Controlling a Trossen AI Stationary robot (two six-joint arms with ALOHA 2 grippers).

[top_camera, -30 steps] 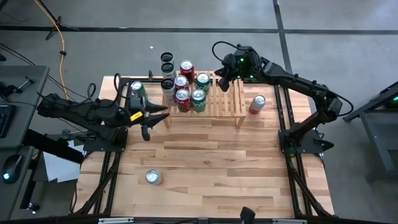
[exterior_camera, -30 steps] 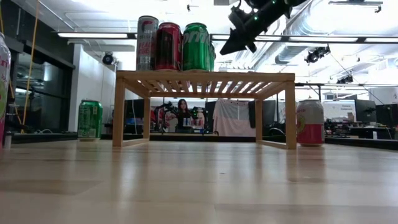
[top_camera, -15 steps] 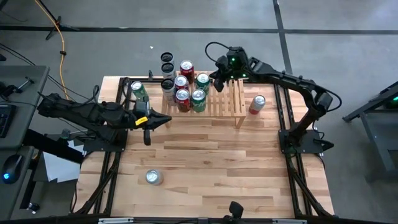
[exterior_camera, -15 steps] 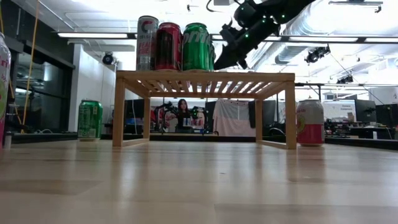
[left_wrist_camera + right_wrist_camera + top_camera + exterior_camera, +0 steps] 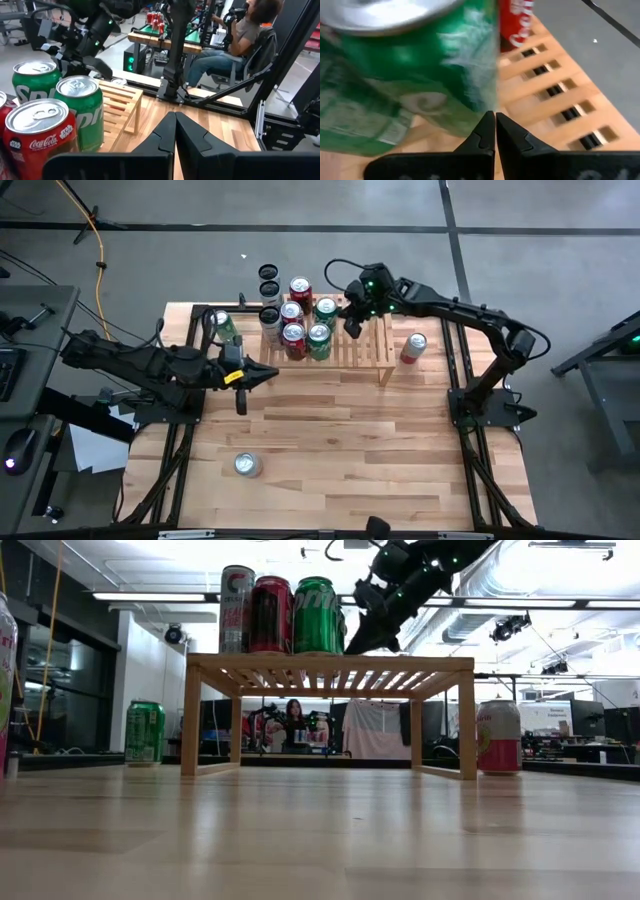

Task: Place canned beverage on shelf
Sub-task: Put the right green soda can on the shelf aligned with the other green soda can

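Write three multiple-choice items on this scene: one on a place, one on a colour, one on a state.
1. Where is the right gripper?
A. Over the shelf, beside the green cans
B. At the table's front edge
C. Over the lone can near the front

2. What colour is the can standing on the table left of the shelf?
A. Blue
B. Green
C. Yellow

3. How are the left gripper's fingers?
A. Open round a can
B. Shut on nothing
C. Open and empty

Answers: 1 A, the high view shows it above the slats; 2 B, green in the high and low views; 3 B, its wrist view shows the fingers pressed together.
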